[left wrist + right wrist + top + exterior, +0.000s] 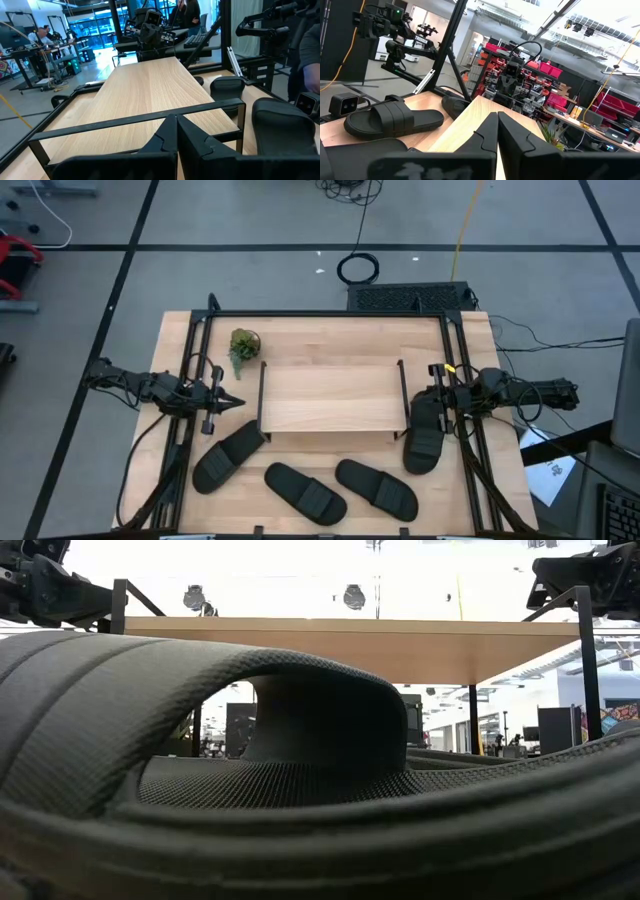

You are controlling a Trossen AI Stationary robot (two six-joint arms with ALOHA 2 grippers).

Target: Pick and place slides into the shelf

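The shelf (333, 398) stands mid-table, its light wood plank on thin black wire side frames. Several black slides lie sole-down on the table: one by the shelf's near left corner (228, 455), two along the near edge (305, 492) (376, 486), and one beside the shelf's right frame (425, 433). My left gripper (232, 400) is shut and empty, level with the plank's left end (145, 95). My right gripper (436, 394) is shut and empty, above the far end of the right slide, at the plank's right end (470, 125).
A small green plant (242, 345) stands at the shelf's far left corner. Black frame rails (330, 314) run round the tabletop. In the low view one slide (300, 740) fills the foreground below the plank (350, 640). Bare wood lies beyond the shelf.
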